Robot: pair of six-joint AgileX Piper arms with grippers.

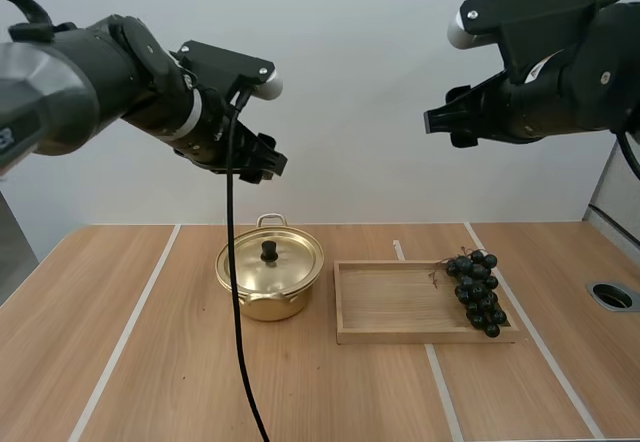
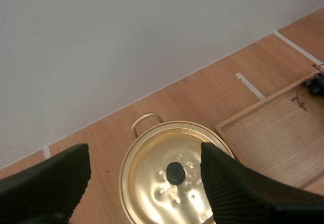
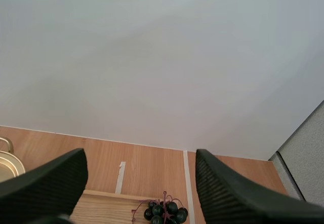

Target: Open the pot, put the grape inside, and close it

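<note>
Left gripper wide open, empty, high above the gold pot, lid on. Right gripper also spread wide, holding nothing, up over the wooden tray. Grape bunch lies at the tray's right end, tray just right of pot.

On the worktop, the pot stands just left of the tray, its lid seated on it. The grapes lie on the tray's right end.
</note>
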